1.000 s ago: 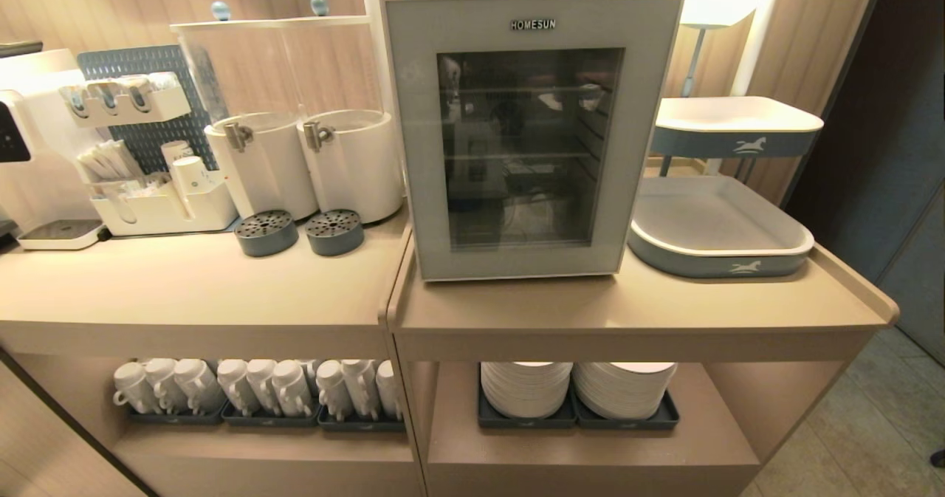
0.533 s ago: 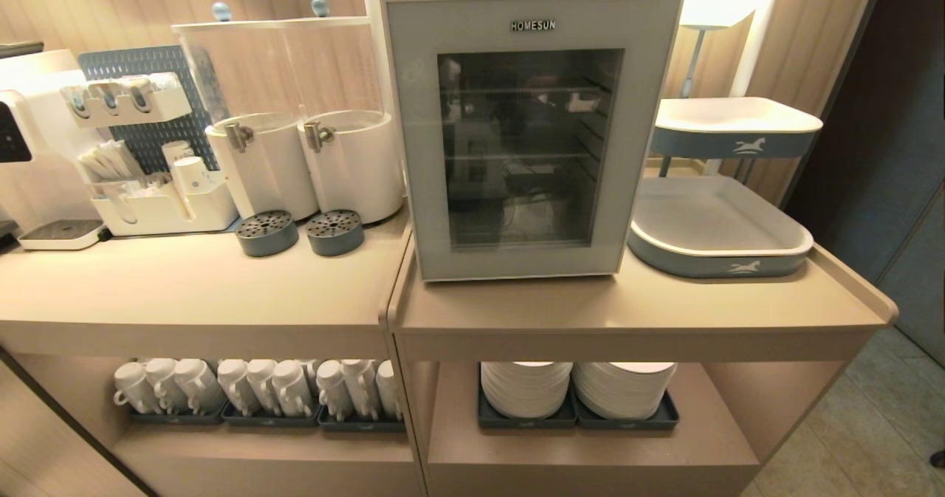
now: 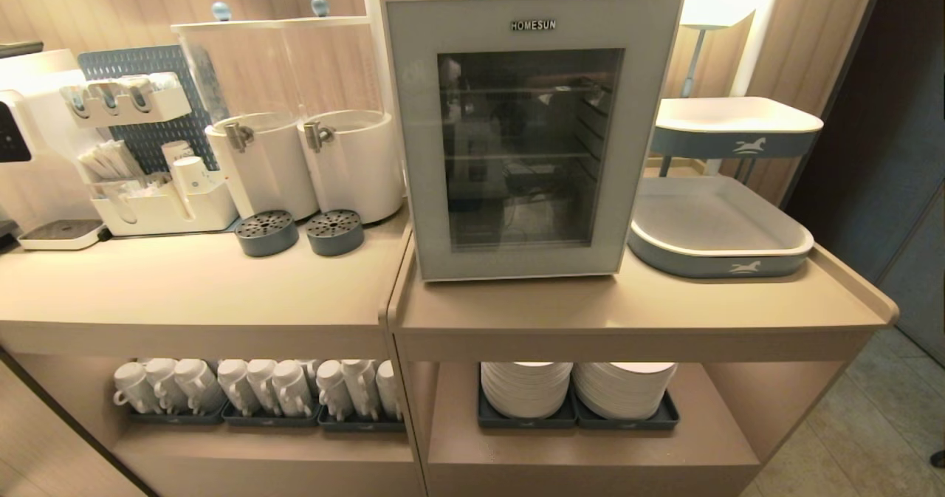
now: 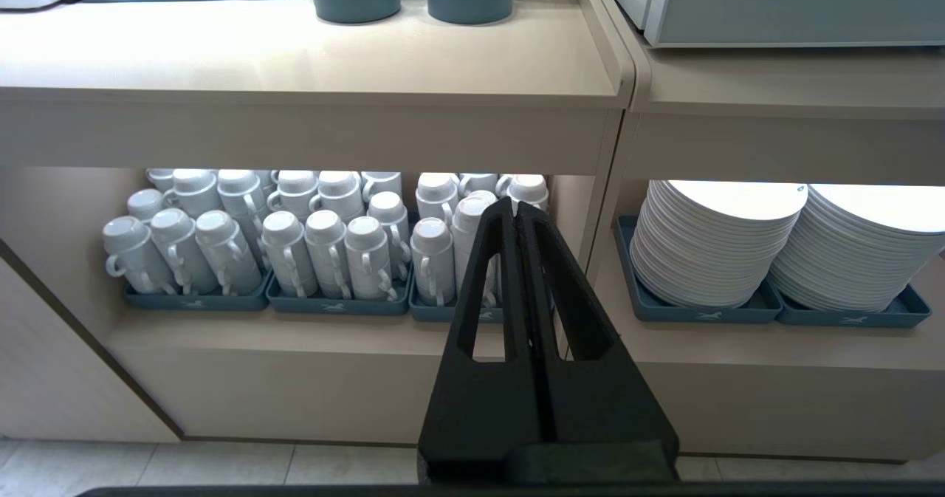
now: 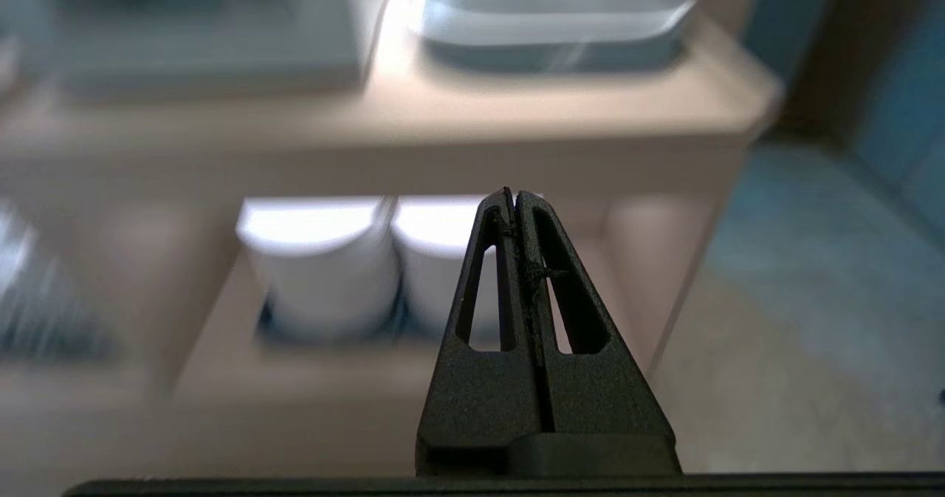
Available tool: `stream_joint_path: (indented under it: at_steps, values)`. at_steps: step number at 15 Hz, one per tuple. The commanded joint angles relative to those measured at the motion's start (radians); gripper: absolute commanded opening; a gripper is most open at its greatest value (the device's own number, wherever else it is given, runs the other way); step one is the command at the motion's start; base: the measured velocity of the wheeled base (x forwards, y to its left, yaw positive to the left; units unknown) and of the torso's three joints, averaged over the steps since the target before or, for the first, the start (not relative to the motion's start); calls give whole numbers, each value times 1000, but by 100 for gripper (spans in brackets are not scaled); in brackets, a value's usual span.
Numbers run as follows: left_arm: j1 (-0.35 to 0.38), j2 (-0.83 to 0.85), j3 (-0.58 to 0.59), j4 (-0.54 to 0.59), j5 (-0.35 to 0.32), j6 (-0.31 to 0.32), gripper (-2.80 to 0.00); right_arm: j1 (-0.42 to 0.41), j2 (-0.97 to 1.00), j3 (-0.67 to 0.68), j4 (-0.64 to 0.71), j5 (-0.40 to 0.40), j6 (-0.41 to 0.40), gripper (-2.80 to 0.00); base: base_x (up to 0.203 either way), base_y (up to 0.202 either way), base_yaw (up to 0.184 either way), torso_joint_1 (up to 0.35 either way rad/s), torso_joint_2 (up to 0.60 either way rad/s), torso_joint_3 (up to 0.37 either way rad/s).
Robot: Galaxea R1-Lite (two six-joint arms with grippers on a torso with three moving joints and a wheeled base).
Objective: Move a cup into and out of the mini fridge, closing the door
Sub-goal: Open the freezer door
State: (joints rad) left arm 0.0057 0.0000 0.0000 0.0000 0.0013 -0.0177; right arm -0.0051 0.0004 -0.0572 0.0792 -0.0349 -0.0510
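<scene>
The white mini fridge [image 3: 531, 135] stands on the right-hand counter, and its lower front corner shows in the left wrist view [image 4: 797, 9]. Its door [image 3: 417, 150], dark glass in a pale grey-blue frame, is closed. Through the glass I make out wire shelves but no cup. Several white cups [image 3: 244, 386] are stacked upside down in trays on the lower left shelf. My left gripper [image 4: 514, 205] is shut and empty, low in front of those cups [image 4: 295, 246]. My right gripper [image 5: 513, 193] is also shut and empty, low before the plate shelf. Neither arm appears in the head view.
Two white drink dispensers [image 3: 310, 157], two grey-blue drip cups [image 3: 266, 232] and a condiment organizer [image 3: 148, 187] sit on the left counter. A grey-blue tray [image 3: 720, 231] lies right of the fridge. Plate stacks [image 3: 576, 386] fill the shelf under it. Tiled floor [image 3: 871, 423] is at right.
Only the reflections in the door's glass have shifted. Nothing on the counters or shelves has moved.
</scene>
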Motion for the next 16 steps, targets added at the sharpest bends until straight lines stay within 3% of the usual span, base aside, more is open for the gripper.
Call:
stream_joint_path:
  at_steps: [1, 16]
  values:
    - [0, 0, 3, 0, 0, -1, -280, 1, 2, -32, 160, 57, -18, -280, 0, 0, 0, 0, 0, 0]
    - [0, 0, 3, 0, 0, -1, -280, 1, 1, -32, 151, 39, 30, -280, 0, 0, 0, 0, 0, 0]
